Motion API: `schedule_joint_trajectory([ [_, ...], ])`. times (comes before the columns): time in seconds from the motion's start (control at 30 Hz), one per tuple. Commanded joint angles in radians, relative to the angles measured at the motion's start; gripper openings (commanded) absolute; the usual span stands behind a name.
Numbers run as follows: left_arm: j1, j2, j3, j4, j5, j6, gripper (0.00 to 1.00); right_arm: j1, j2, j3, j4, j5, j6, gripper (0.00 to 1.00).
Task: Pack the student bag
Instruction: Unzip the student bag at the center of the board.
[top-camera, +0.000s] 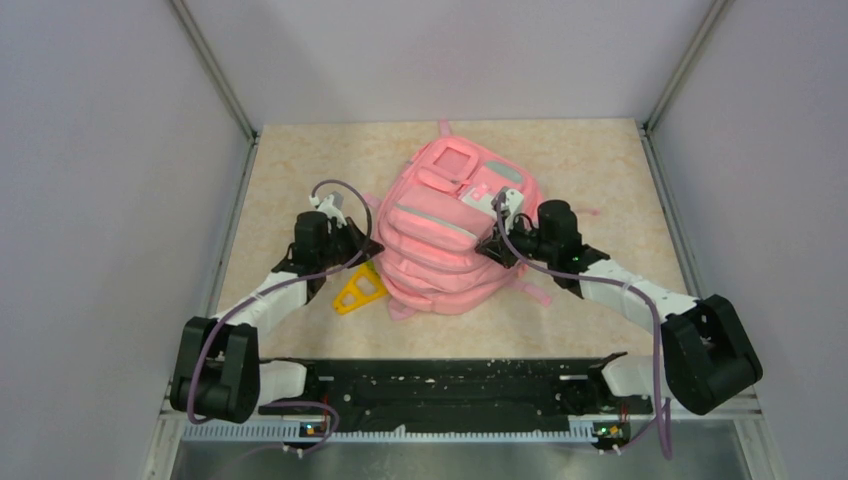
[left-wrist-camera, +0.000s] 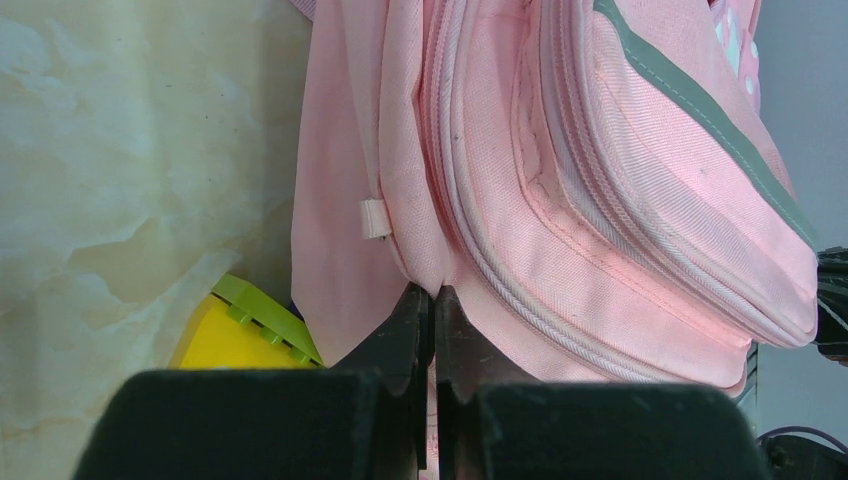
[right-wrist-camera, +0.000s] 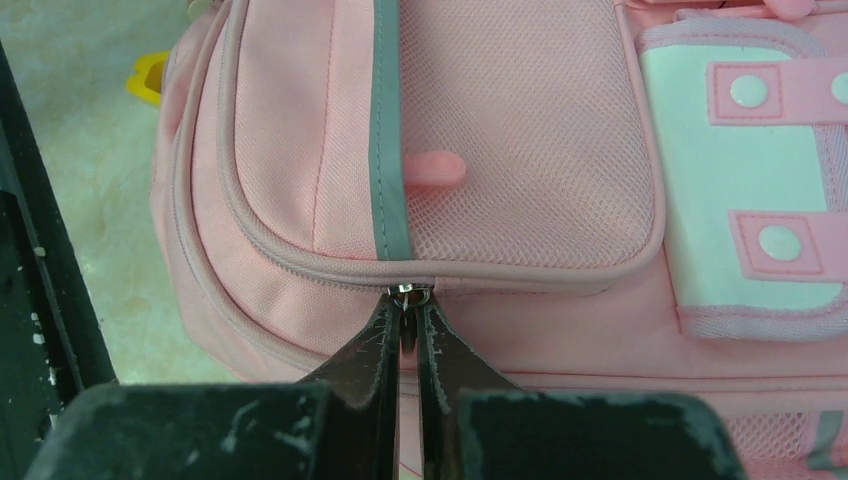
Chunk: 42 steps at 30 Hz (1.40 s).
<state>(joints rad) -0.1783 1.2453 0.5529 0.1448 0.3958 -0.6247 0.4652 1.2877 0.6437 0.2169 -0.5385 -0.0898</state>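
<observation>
The student bag (top-camera: 445, 235) is laid flat mid-table (top-camera: 300, 170), front pockets up, between the two arms, left arm at its left edge and right arm at its right edge. The left gripper (left-wrist-camera: 433, 296) is seen pressed together with no visible gap between the black fingers, and a fold of the bag's pink side fabric is pinched at the tips, just below a seam with a small white loop (left-wrist-camera: 373, 217). More pink cloth is seen in the slit lower down between the fingers. The right gripper (right-wrist-camera: 408, 302) is likewise clamped narrow, and the small metal zipper pull (right-wrist-camera: 407, 291) is nipped between its tips, on the zip line that runs under the front pocket. Above that zip, a grey strip (right-wrist-camera: 386, 130), a pink mesh panel (right-wrist-camera: 520, 130) and a short pink tab (right-wrist-camera: 435, 168) are seen, with a white patch with pink snap straps (right-wrist-camera: 740, 190) to the side. A yellow plastic piece (top-camera: 358, 292) is laid on the table just beside the bag's near-left corner, below the left gripper; in the left wrist view a green edge is seen on it and part of it is hidden behind the bag's fabric. Whether it is touched by the bag cannot be told. It is not touched by either gripper.
</observation>
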Motion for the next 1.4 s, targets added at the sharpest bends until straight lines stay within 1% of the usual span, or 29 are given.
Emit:
schedule_joint_trajectory([
  [0.0,0.008,0.012,0.018,0.048,-0.040,0.006,0.00,0.042,0.004,0.060,-0.063,0.059,0.019,0.00],
  [0.17,0.007,-0.016,-0.010,0.065,-0.095,-0.015,0.00,0.160,-0.038,0.066,-0.142,0.230,0.079,0.00],
  [0.23,0.007,-0.026,-0.019,0.065,-0.117,-0.019,0.00,0.210,-0.051,0.076,-0.180,0.324,0.146,0.00],
  [0.33,0.007,-0.048,-0.040,0.084,-0.144,-0.034,0.00,0.294,-0.052,0.118,-0.286,0.493,0.198,0.00],
  [0.4,0.007,-0.064,-0.054,0.095,-0.163,-0.050,0.00,0.339,-0.040,0.163,-0.356,0.579,0.224,0.00],
  [0.57,0.002,-0.114,-0.086,0.125,-0.194,-0.085,0.00,0.412,-0.007,0.242,-0.471,0.603,0.304,0.00],
  [0.77,-0.014,-0.157,-0.100,0.129,-0.231,-0.103,0.00,0.517,0.081,0.350,-0.534,0.626,0.375,0.00],
  [0.87,-0.031,-0.162,-0.101,0.135,-0.233,-0.109,0.00,0.545,0.132,0.406,-0.534,0.624,0.420,0.00],
  [1.0,-0.080,-0.163,-0.100,0.139,-0.261,-0.108,0.00,0.550,0.190,0.455,-0.495,0.616,0.500,0.00],
  [1.1,-0.132,-0.163,-0.102,0.147,-0.284,-0.113,0.00,0.550,0.221,0.498,-0.481,0.657,0.532,0.00],
  [1.23,-0.219,-0.180,-0.103,0.150,-0.333,-0.115,0.00,0.550,0.253,0.580,-0.525,0.745,0.536,0.00],
  [1.3,-0.262,-0.194,-0.102,0.145,-0.358,-0.117,0.00,0.546,0.249,0.593,-0.535,0.775,0.534,0.00],
  [1.37,-0.292,-0.206,-0.106,0.146,-0.369,-0.132,0.00,0.528,0.237,0.590,-0.530,0.770,0.536,0.00],
])
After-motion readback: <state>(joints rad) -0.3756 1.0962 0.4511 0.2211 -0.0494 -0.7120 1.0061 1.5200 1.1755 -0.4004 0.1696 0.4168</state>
